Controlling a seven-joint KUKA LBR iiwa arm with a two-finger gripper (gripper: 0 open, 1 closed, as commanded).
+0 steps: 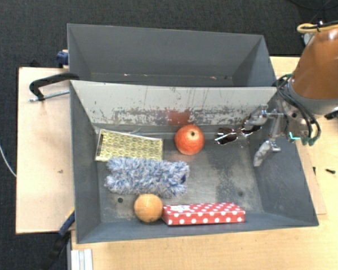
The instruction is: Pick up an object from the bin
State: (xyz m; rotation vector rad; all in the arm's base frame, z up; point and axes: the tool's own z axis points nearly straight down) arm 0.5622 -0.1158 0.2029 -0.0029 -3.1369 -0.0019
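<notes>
- You have nothing picked yet: the gripper (245, 144) hangs in the right part of the bin (281, 198), close to the back wall, and a pair of dark sunglasses lies at its leftward finger
- Its fingers stand wide apart, one reaching toward the left and the other pointing down at the bin floor, so you can take the pincer as spread and bare
- The thing nearest to it is the pair of sunglasses, between it and the red apple (189, 139), which sits by the back wall about the middle of the bin, just left of the leftward finger; the two are near but apart, and the fingers are not round it
- I judge the sunglasses the likeliest pick only because they are closest; nothing here settles that choice
- The other things lie further left and toward the front, all resting on the floor: a yellow patterned pad (129, 146) flat near the back wall, a blue-and-white fluffy cloth (146, 176) just in front of it, an orange ball (149, 207) at the front, and a red box with white dots (204, 214) along the front wall, just beside the ball
- The sunglasses lie at the gripper, so closing where it hangs could, by my reading, catch them
- Nearly the whole task is left for you: bring the fingers over one thing, lower them round it, close on it, and lift it clear of the bin
- If you go for the apple, mind the back wall just behind it, which leaves a finger little room on that side
</notes>
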